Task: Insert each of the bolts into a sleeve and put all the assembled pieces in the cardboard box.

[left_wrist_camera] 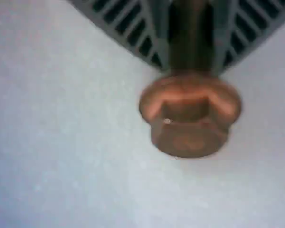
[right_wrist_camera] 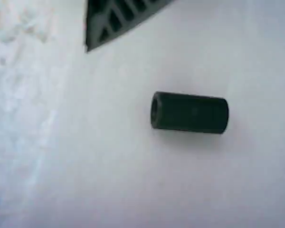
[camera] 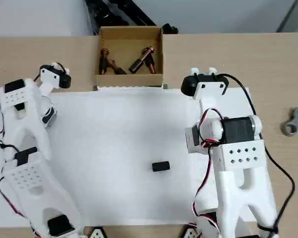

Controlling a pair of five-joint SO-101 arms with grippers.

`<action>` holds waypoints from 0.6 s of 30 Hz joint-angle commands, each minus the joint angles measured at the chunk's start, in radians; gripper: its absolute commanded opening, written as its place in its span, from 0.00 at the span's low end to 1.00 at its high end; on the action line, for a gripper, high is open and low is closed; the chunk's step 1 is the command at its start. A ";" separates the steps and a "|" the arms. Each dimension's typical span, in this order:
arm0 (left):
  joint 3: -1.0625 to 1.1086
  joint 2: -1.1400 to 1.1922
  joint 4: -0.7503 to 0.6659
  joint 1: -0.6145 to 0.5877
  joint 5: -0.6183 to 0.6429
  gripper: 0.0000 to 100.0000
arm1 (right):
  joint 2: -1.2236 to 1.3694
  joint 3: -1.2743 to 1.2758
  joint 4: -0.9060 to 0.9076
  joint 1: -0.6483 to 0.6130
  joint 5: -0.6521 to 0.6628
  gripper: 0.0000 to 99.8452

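Sleeve [right_wrist_camera: 189, 112], black, lies on its side on the white mat [camera: 114, 134], near the right end effector [right_wrist_camera: 115, 21] but apart from it; I cannot tell that end effector's state. The left end effector [left_wrist_camera: 190, 57] clamps a copper bolt [left_wrist_camera: 190, 118] by the shank, its head sticking out over the mat. Farthest back, the cardboard box [camera: 130, 79] on the bench [camera: 268, 54] holds assembled pieces [camera: 143, 59].
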 commanded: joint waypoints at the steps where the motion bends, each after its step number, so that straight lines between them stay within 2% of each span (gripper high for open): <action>1: -0.024 0.072 -0.032 -0.003 0.011 0.00 | -0.025 -0.005 -0.012 0.008 -0.011 0.23; 10: -0.228 -0.031 0.189 -0.005 0.015 0.01 | -0.036 -0.011 -0.008 0.004 -0.011 0.23; 14: -0.288 -0.132 0.304 -0.005 0.020 0.01 | -0.047 -0.023 -0.002 -0.042 -0.011 0.23; 18: -0.288 -0.267 0.353 -0.005 0.081 0.01 | -0.039 -0.020 -0.002 -0.099 -0.011 0.23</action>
